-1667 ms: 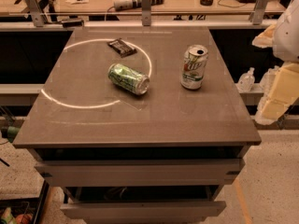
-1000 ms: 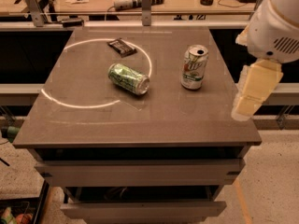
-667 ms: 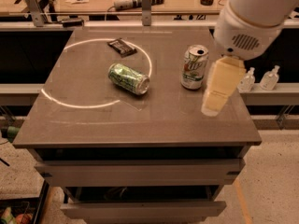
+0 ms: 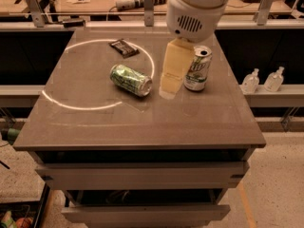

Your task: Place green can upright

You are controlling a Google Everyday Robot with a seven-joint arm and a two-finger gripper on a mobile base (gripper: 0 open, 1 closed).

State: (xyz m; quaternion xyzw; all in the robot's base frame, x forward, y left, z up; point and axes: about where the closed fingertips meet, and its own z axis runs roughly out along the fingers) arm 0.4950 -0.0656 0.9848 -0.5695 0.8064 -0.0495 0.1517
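The green can (image 4: 130, 80) lies on its side near the middle of the grey table (image 4: 142, 122), its silver end pointing to the right front. My gripper (image 4: 172, 75) hangs from the white arm above the table, just right of the green can and just left of an upright white can (image 4: 197, 68). It is apart from the green can and partly covers the white can's left side.
A dark snack bar (image 4: 124, 47) lies at the back of the table inside a white ring mark. Two small clear bottles (image 4: 266, 80) stand on a ledge to the right. A workbench with tools runs along the back. Drawers sit below the tabletop.
My arm has swung in from the right edge of the table to the left, and the gripper now hangs between the two cans. Both cans stay where they were.
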